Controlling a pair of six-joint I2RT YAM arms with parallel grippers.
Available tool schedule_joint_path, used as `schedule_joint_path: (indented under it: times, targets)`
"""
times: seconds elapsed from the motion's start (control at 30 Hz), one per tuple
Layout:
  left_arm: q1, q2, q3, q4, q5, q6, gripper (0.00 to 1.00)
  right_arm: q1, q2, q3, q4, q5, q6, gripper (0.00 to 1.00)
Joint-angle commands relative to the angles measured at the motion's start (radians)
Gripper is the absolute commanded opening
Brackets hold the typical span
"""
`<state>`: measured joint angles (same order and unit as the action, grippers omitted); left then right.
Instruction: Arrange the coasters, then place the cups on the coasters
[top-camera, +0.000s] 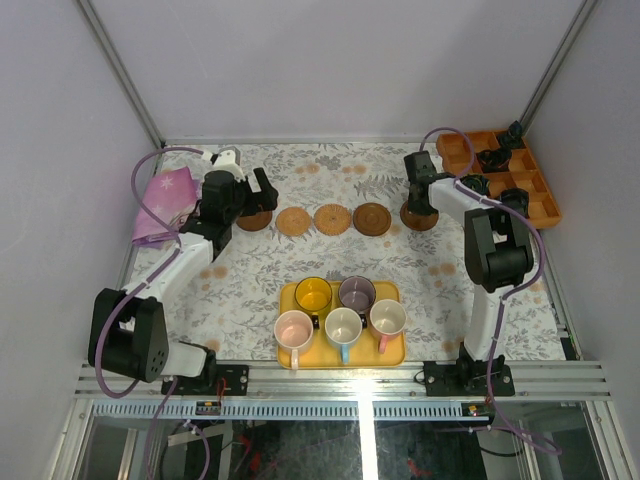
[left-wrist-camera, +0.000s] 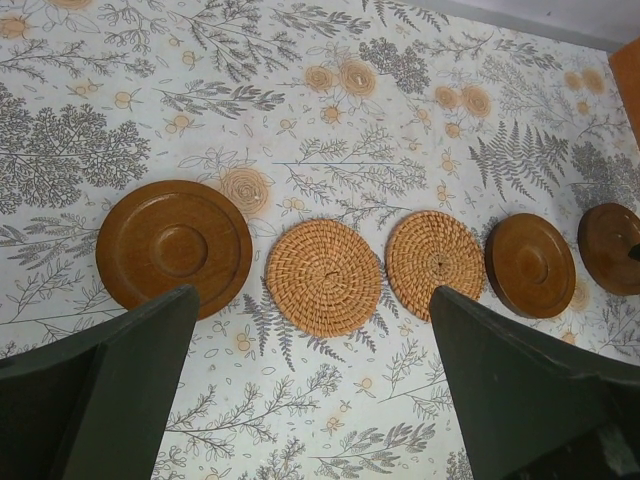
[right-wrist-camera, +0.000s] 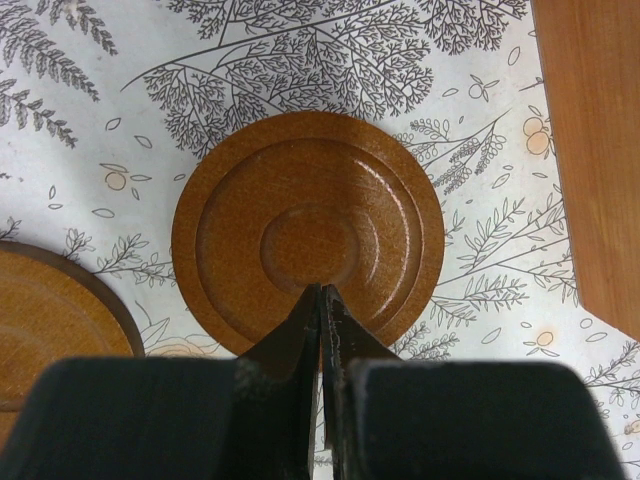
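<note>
Five coasters lie in a row across the far part of the table: a dark one (left-wrist-camera: 175, 248), two tan woven ones (left-wrist-camera: 323, 277) (left-wrist-camera: 435, 264), and two more dark ones (left-wrist-camera: 530, 265) (left-wrist-camera: 610, 248). My left gripper (top-camera: 258, 195) (left-wrist-camera: 310, 295) hangs open over the row's left end with nothing between its fingers. At the right end, my right gripper (top-camera: 420, 195) (right-wrist-camera: 322, 292) is shut, empty, its tips over the middle of the last dark coaster (right-wrist-camera: 310, 230). Several cups stand on the yellow tray (top-camera: 320, 357): yellow (top-camera: 313, 294), purple-grey (top-camera: 356, 293), pink (top-camera: 293, 328), light blue (top-camera: 343, 326) and cream-pink (top-camera: 388, 317).
An orange compartment box (top-camera: 520, 185) holding small black objects stands at the back right, just right of the last coaster; its edge (right-wrist-camera: 590, 150) shows in the right wrist view. A pink cloth (top-camera: 165, 205) lies at the back left. Walls enclose three sides.
</note>
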<state>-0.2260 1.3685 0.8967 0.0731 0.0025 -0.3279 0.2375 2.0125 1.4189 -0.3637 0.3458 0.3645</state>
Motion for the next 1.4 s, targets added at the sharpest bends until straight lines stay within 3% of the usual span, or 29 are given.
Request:
schedule_joint_path:
  times: [0.0, 0.33, 1.37]
  targets:
    - [0.005, 0.014, 0.016, 0.041, 0.01, -0.002, 1.0, -0.009, 0.022, 0.062, 0.018, -0.021, -0.004, 0.0]
    - [0.006, 0.035, 0.028, 0.042, 0.014, -0.002, 1.0, -0.01, 0.068, 0.092, 0.01, -0.05, -0.002, 0.0]
    - [0.013, 0.05, 0.047, 0.028, 0.011, -0.012, 1.0, -0.009, 0.009, -0.002, -0.045, -0.163, 0.066, 0.0]
